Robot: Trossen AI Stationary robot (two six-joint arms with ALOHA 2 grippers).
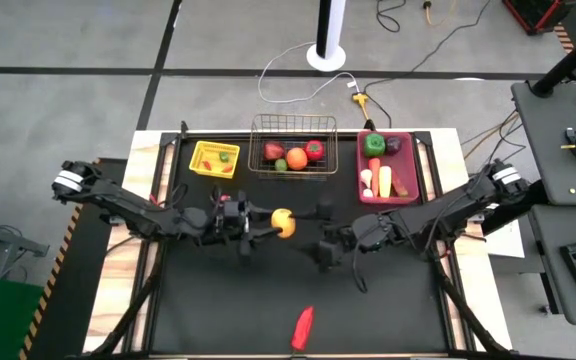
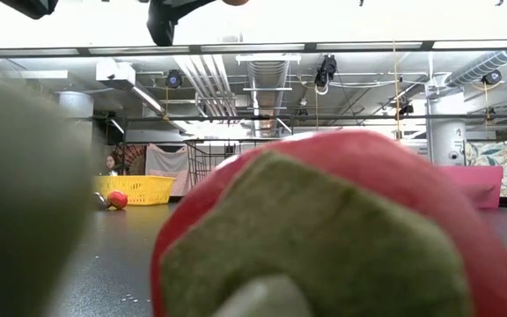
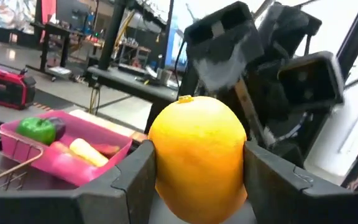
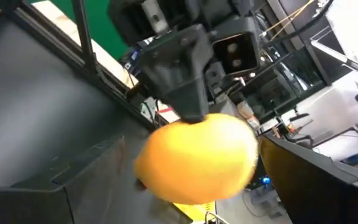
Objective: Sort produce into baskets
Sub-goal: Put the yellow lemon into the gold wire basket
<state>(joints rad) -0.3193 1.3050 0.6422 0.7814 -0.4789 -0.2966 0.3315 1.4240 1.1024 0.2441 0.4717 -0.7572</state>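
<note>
My left gripper is shut on a yellow-orange round fruit, held high over the middle of the black table. My right gripper is open just to the fruit's right and faces it. Its wrist view shows the fruit ahead between its spread fingers, apart from them. A red chili with a green stem lies near the front edge and fills the low view. The yellow tray, the wire basket and the pink bin stand in a row at the far edge, each holding produce. My left gripper pinches the round fruit between its two fingers, one on each of its opposite sides. The fingers lie level and point toward the table's right. The fruit is lifted clear of the table.
The tray holds green and red pieces, the wire basket red, orange and green ones, and the bin a green pepper, a purple piece and long pale and orange ones. Bare black tabletop lies between the arms and the front edge.
</note>
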